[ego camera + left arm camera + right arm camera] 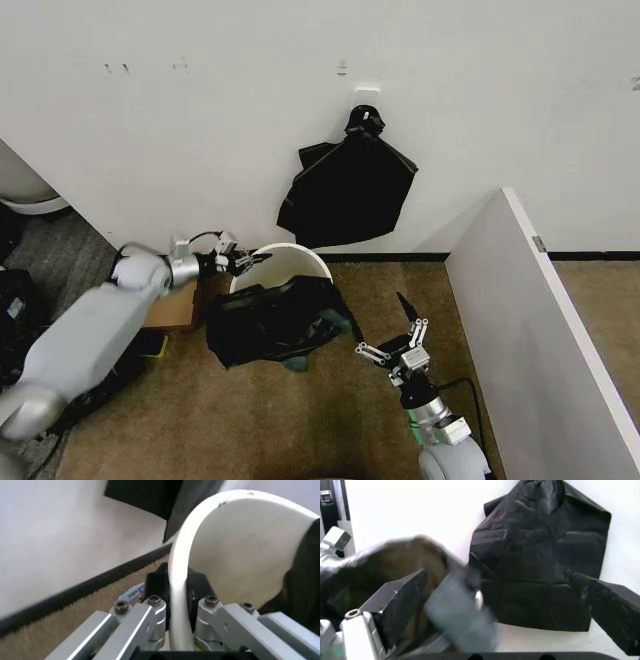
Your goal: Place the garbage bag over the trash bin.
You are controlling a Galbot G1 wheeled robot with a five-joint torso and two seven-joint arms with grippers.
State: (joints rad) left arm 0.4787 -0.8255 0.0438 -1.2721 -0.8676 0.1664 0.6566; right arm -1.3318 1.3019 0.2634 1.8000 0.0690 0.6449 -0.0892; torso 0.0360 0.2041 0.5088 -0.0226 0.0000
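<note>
Main risk as we judge it: the garbage bag point(275, 322) is only half on. It drapes over the near side of the trash bin point(290, 262), bunched and sagging toward the carpet point(300, 420), while the far part of the rim stays bare and white. If the left claw point(243, 263) lets the rim go or tugs sideways, the light bin could tip or slide toward the wall point(200, 120) and the bag would slip off. If the right claw point(400, 345) comes in for the plastic at a bad angle, it could snag or tear the thin film, or drag the whole bag off the covered side.

Left claw: in the left wrist view it is clenched on the bin's rim point(180, 592), one finger inside the wall, one outside, pads pressed to the white plastic. So it steadies the bin, not the bag.

Right claw: spread wide, holding nothing, hovering just beside the bag's right edge over the carpet, fingers pointing toward the bin. In the right wrist view its fingers point(405, 596) stand well apart with nothing between them.

A second black bag point(350, 185) hangs on the wall above the bin, untouched. A grey partition point(530, 300) stands at the right.
</note>
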